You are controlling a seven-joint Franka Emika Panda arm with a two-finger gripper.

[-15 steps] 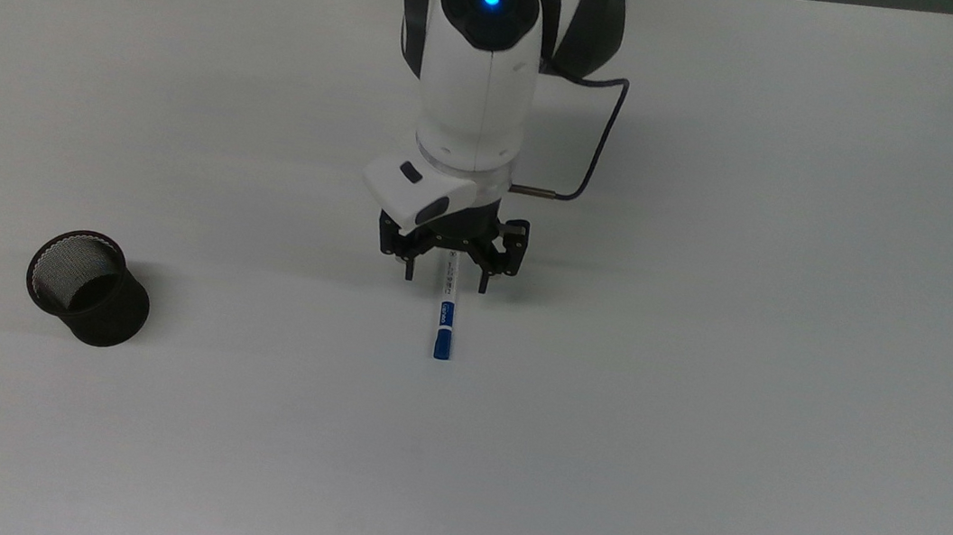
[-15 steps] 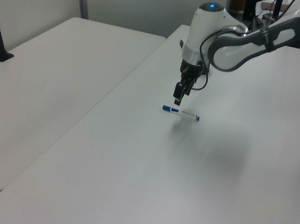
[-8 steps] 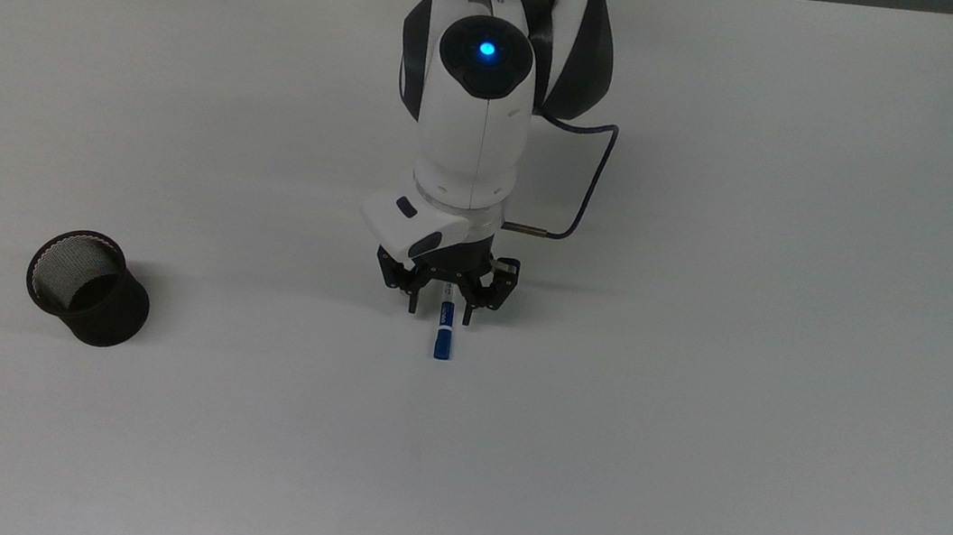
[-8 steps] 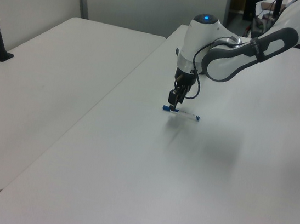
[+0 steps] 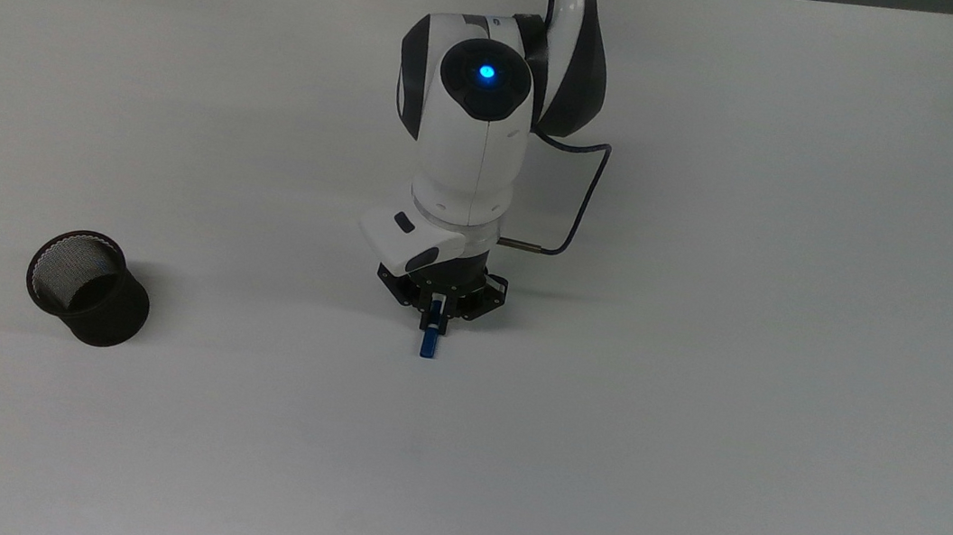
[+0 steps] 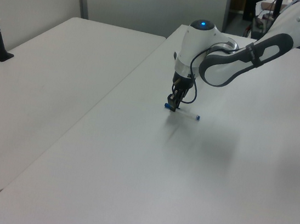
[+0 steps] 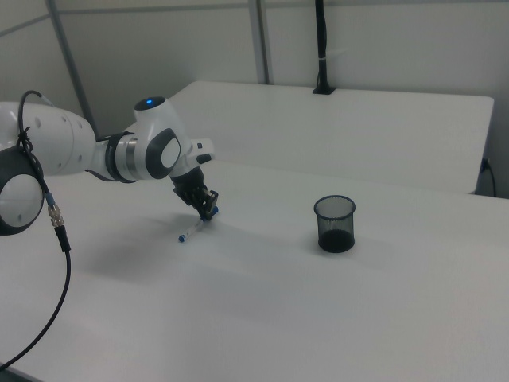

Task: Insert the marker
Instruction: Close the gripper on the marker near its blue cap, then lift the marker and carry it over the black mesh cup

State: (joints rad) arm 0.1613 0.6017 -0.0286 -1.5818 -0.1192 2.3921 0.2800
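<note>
The marker point(image 5: 428, 340) sits mid-table in the top view, well away from every edge, blue cap poking out below the gripper point(image 5: 435, 310), whose fingers look clamped on its barrel. We can't read any print on it here. Black mesh cup point(image 5: 88, 287) stands far off toward the top view's left edge.

Left view: marker point(image 6: 186, 113) lies flat on the white table point(image 6: 129, 186), gripper point(image 6: 172, 105) down on its blue end.

Right view: gripper point(image 7: 208, 213) pinching the marker point(image 7: 191, 231), cup point(image 7: 335, 224) well apart.
</note>
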